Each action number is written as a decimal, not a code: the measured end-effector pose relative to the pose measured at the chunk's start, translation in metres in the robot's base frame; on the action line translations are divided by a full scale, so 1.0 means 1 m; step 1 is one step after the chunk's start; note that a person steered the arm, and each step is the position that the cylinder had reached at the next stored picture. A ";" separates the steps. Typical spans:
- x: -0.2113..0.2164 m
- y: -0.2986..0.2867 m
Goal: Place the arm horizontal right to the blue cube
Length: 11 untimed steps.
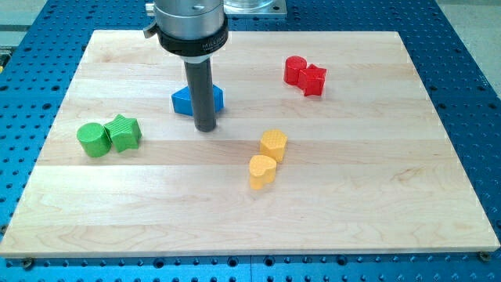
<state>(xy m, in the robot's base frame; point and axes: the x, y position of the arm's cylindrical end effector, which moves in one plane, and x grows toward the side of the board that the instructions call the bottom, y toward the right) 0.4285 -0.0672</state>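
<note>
A blue block (pixel 186 100) lies on the wooden board (pixel 352 196) at the upper middle-left; my rod hides much of it, so its shape is hard to make out. My tip (pixel 205 128) rests on the board just below the blue block's lower right part, touching or nearly touching it. The rod rises from there to the arm's grey flange at the view's top.
A green cylinder (pixel 94 139) and a green star-shaped block (pixel 124 131) sit together at the left. A red cylinder (pixel 295 70) and a red star-shaped block (pixel 314 79) sit at the upper right. Two yellow blocks (pixel 273 144) (pixel 262 171) lie near the middle.
</note>
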 end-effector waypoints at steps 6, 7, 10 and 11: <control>0.031 0.008; 0.028 0.033; 0.010 0.053; -0.003 0.053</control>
